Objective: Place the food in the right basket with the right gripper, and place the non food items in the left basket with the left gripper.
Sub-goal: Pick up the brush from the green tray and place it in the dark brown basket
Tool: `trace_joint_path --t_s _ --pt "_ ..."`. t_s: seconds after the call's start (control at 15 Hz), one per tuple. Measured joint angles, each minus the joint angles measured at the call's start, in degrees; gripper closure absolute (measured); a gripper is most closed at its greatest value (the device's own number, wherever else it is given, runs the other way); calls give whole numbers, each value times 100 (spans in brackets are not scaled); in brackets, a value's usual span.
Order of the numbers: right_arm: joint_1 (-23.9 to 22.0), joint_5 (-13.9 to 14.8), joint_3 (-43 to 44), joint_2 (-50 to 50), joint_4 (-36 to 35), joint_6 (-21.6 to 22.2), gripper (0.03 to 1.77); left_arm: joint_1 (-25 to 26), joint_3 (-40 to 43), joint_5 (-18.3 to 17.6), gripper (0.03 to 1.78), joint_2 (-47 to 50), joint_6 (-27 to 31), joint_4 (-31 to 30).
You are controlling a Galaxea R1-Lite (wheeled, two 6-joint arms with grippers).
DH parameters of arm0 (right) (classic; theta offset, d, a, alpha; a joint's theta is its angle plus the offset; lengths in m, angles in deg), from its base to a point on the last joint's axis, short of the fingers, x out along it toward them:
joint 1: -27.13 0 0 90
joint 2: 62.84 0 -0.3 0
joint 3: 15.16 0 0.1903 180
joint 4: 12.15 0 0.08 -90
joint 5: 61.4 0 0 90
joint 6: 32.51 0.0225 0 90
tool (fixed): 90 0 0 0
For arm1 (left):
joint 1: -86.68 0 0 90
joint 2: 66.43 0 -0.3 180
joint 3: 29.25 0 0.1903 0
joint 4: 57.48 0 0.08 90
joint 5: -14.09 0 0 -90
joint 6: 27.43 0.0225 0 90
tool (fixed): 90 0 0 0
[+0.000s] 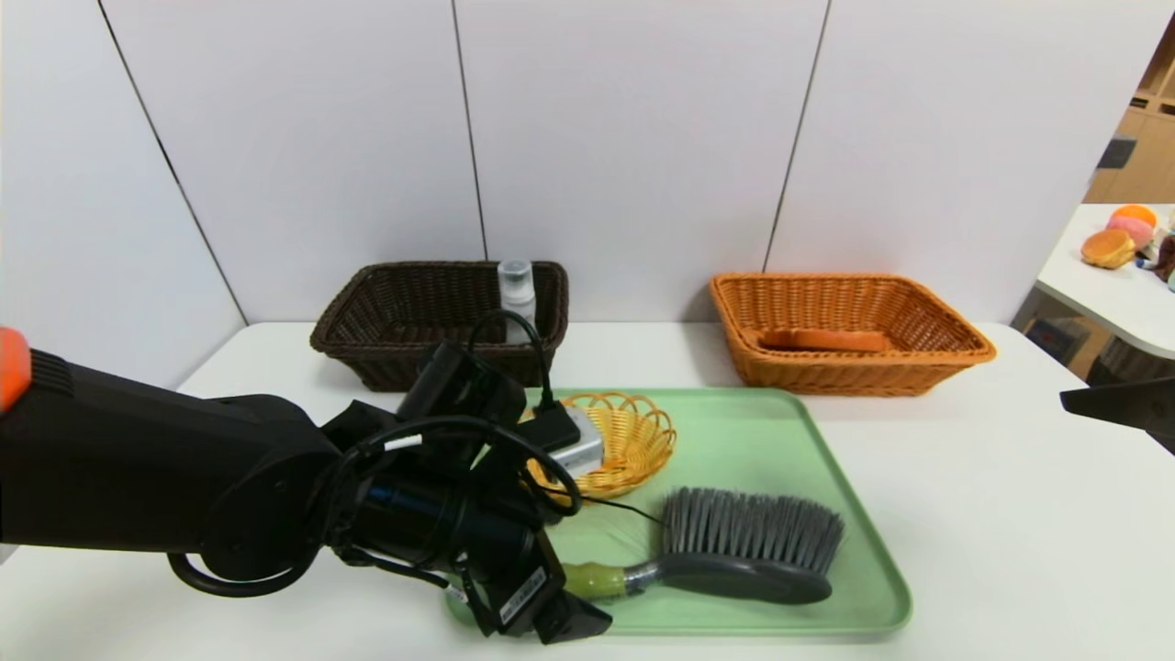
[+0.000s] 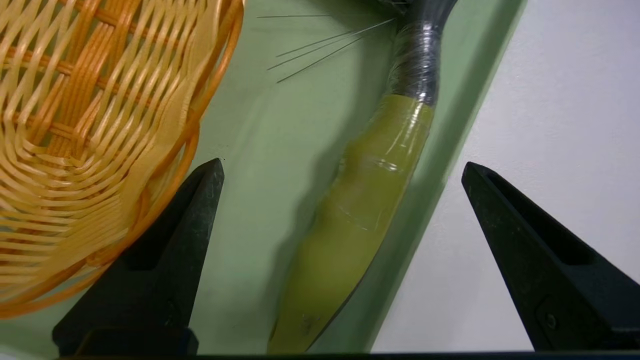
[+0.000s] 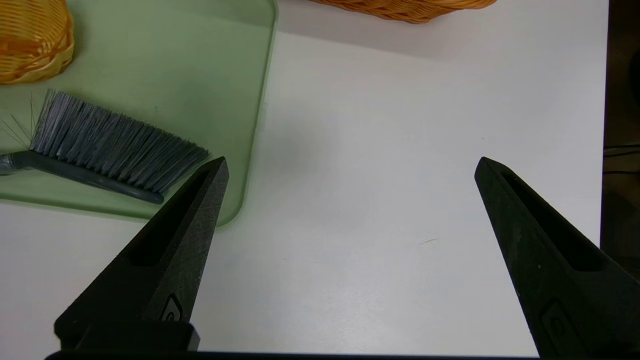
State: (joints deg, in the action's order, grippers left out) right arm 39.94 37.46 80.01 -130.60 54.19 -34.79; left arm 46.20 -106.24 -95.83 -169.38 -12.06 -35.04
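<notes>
At the far left we see our black left arm reaching in over the white table point(image 1: 964, 514), its left gripper point(image 2: 342, 167) low over the near left corner of the pale green plastic tray point(image 1: 780, 431); its jaws are spread wide and hold nothing, with the yellow-green handle of the grey-bristled hand brush point(image 1: 734, 546) lying between the two fingertips but not touching either. Behind the arm, against the wall, sits the dark brown wicker basket point(image 1: 404, 312), with a small clear plastic bottle point(image 1: 516, 289) standing upright inside it. On the tray, a small round yellow woven basket point(image 1: 633, 441) lies just behind the brush, partly hidden by the wrist. The brush rests along the tray's front edge, bristles up and head toward the right. Further right, at the back, is the orange wicker basket point(image 1: 844, 330) with a flat orange-brown food item point(image 1: 826, 341) in it. At the far right, our right gripper point(image 3: 350, 167) hangs over bare table beside the tray, jaws also wide apart and empty.
</notes>
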Motion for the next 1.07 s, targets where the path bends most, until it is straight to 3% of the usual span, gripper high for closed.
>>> trace_joint_path --t_s 0.4,1.07 --pt "35 -74 -9 34 5 9 10 -9 26 232 12 -190 80 -306" --pt "68 -197 -52 41 5 9 10 -80 78 262 12 -258 96 -518"
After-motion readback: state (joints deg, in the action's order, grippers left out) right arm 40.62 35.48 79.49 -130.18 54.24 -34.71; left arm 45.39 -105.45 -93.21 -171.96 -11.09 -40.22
